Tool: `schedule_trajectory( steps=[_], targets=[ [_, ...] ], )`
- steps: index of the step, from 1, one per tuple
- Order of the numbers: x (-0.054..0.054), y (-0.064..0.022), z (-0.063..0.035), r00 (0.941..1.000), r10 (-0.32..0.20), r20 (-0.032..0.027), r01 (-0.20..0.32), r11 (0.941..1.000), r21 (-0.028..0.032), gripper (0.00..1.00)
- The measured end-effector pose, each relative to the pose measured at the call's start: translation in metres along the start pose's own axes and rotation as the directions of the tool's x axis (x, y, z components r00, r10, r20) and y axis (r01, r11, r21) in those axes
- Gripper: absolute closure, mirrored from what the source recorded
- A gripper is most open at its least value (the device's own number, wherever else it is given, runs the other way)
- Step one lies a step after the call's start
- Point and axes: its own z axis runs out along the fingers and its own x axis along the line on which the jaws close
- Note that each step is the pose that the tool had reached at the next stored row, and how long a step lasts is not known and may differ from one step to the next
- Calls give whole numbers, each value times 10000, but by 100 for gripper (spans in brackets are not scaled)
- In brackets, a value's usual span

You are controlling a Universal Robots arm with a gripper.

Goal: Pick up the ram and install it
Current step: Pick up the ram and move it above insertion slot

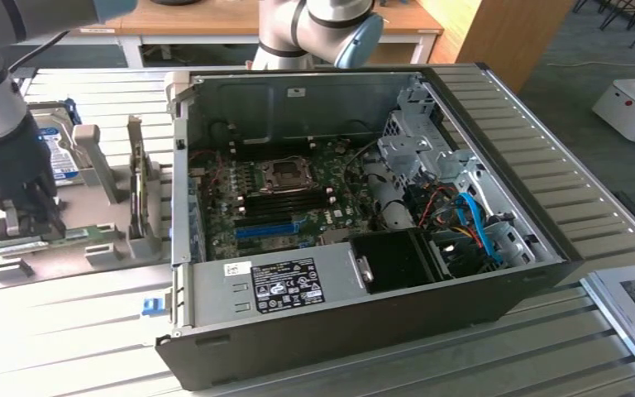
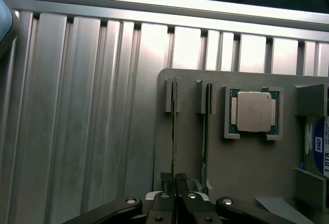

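The ram (image 1: 80, 236) is a slim green stick held on its edge just above its slot in the grey holder (image 1: 69, 263), at the exterior view's left. My gripper (image 1: 33, 230) reaches straight down onto it from the arm above. In the wrist view the ram (image 2: 174, 126) is a thin line seen edge-on, and my gripper (image 2: 175, 179) is shut on its near end, a dark fingertip pressed to each side. The stick is out of its slot. The open computer case (image 1: 538, 248) lies to the exterior view's right, with the motherboard (image 1: 295, 217) and its dark memory slots (image 1: 290, 199) exposed.
On the grey holder (image 2: 241, 178) a second thin stick (image 2: 205, 131) stands beside the held one, then a processor chip (image 2: 253, 112) and a hard drive (image 2: 320, 152). An upright expansion card (image 1: 136, 186) stands between the holder and the case. The ribbed metal table (image 1: 64, 339) surrounds everything.
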Motion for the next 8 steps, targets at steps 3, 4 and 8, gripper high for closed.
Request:
schedule_trajectory(
  steps=[3,4,8],
  targets=[
    [0,-8,-46,10000,0,2,0,10000,-32,88],
    [-1,-11,-60,10000,1,3,-1,10000,-41,88],
    [-1,-17,-135,10000,1,5,-1,10000,-77,88]
  ],
)
